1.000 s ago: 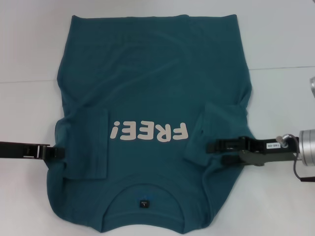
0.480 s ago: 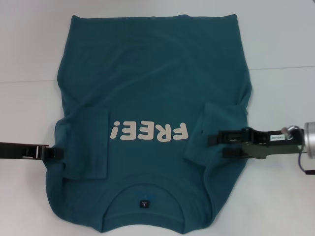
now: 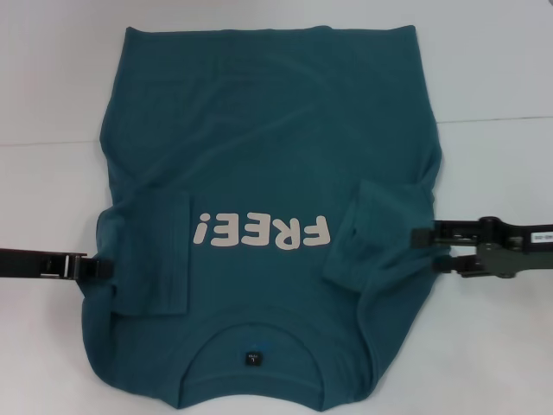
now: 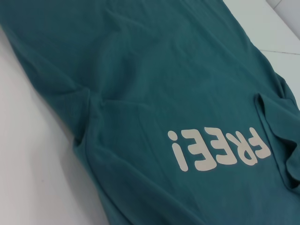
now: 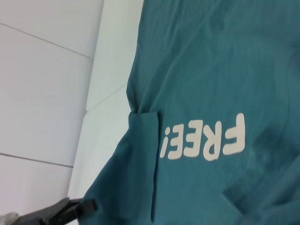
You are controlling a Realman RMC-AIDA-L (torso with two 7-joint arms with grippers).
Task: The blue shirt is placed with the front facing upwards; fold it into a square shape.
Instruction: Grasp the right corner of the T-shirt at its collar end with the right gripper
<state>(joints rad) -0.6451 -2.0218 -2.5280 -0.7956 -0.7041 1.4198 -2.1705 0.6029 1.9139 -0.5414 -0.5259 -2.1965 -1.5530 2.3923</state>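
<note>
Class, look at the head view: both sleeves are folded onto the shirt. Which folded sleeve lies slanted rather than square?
The sleeve on the robot's right, beside the "F" of the FREE! lettering; it slants, while the left sleeve lies square.

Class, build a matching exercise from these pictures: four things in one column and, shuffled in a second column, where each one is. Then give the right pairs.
Things:
1. left gripper
2. right gripper
3. collar tag
4. FREE! lettering

Places:
A. at the shirt's right edge, beside the folded-in sleeve
B. across the chest, between the two folded-in sleeves
C. at the shirt's left edge
D. inside the neck opening, at the near end of the blue shirt

Pairs: 1-C, 2-A, 3-D, 4-B
</note>
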